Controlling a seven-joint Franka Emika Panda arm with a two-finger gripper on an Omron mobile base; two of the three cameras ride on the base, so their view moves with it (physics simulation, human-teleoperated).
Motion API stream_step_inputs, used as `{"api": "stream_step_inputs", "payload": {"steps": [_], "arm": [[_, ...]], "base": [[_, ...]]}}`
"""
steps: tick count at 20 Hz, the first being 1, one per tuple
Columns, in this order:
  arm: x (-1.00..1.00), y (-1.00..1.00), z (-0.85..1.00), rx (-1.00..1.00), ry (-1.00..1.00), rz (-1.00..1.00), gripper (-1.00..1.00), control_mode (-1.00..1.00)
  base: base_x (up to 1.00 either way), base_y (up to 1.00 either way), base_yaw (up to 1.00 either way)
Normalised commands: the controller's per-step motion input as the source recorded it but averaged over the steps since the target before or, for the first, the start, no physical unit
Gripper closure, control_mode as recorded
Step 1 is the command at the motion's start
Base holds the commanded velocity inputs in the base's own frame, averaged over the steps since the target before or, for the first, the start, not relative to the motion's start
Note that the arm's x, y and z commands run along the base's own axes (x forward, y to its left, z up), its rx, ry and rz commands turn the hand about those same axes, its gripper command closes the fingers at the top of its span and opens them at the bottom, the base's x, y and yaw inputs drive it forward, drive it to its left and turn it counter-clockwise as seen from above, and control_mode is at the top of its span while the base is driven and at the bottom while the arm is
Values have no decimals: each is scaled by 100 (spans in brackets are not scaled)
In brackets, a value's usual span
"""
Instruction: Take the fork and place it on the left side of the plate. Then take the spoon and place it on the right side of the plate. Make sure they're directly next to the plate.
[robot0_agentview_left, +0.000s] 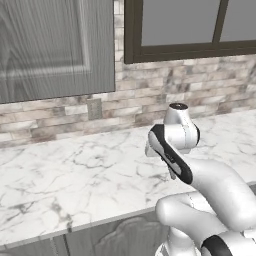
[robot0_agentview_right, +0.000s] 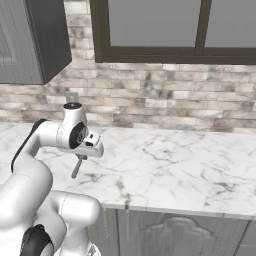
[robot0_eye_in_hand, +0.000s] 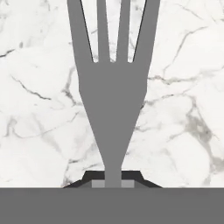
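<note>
- The white arm bends forward at the elbow, wrist turned down.
- The gripper (robot0_agentview_right: 79, 159) points downward above the counter.
- Its fingertips (robot0_eye_in_hand: 131, 176) pinch the fork (robot0_eye_in_hand: 113, 87) by its handle, tines outward.

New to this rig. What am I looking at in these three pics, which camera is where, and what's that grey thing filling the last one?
All three are rendered views of one moment in a simulated kitchen. The machine is a white robot arm with dark joints on a base that can drive. Two cameras ride on that base behind the arm: in the left one the arm rises from the lower right, in the right one from the lower left. Both look over a marble counter under a brick wall and a window.

The third camera sits on the hand and looks along the gripper. The grey thing is the fork, seen close, with its handle clamped between the fingertips and its tines pointing away. In the right base view the fork hangs below the hand, above the counter.
</note>
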Motion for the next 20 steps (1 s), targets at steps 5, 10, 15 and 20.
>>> {"api": "stream_step_inputs", "payload": {"steps": [5, 10, 15, 20], "arm": [[-57, -23, 100, 0, -9, -1, 100, -100], [-43, -8, 89, 0, -4, -4, 100, -100], [-39, -28, 55, 2, 0, -6, 100, -100], [-15, -23, 8, 1, 0, -8, 100, 100]], "base": [[0, 0, 0], [0, 0, 0], [0, 0, 0], [-14, -21, -9]]}}
